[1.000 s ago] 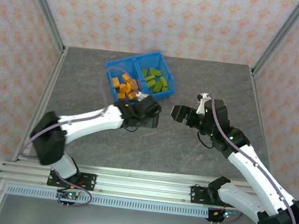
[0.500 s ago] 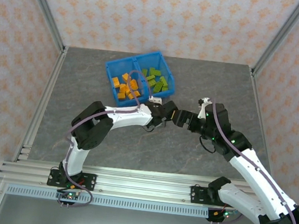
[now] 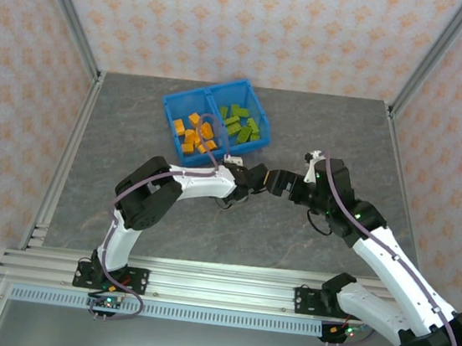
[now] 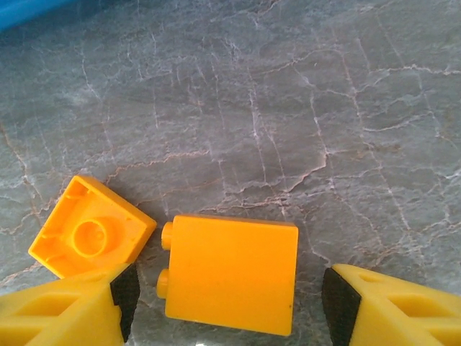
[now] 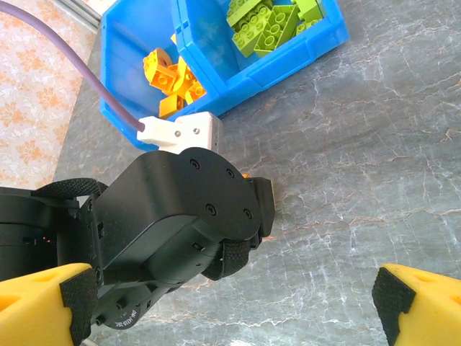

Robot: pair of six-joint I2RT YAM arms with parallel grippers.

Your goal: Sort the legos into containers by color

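On the grey marbled table (image 4: 302,108), at 6 o'clock in your left wrist view, an orange brick (image 4: 230,277) lies on its side. It shows a smooth, glossy square face, and two round studs poke out toward 9 o'clock. At its 10 o'clock a second orange brick (image 4: 90,234) lies upside down, showing its hollow underside with one round tube in the middle. The two are just beside each other, corner to edge; you cannot tell whether they touch.

Your left gripper (image 4: 230,292) is spread wide around the first brick, with a sliver of table showing between the brick and each black pad. It grips nothing.

From above, the left gripper sits at 5 o'clock from the blue bin (image 3: 172,100), near it, with the right gripper (image 3: 279,183) just beside it at 3 o'clock.

In the right wrist view, the right gripper is also wide open and holds nothing. The left arm's black wrist housing (image 5: 173,223) lies ahead of its yellow fingers (image 5: 43,303). At 12 o'clock the bin's left compartment holds the orange legos (image 5: 169,76) and its right compartment holds the lime green legos (image 5: 270,25). Both piles are jumbled, with studs facing every way.
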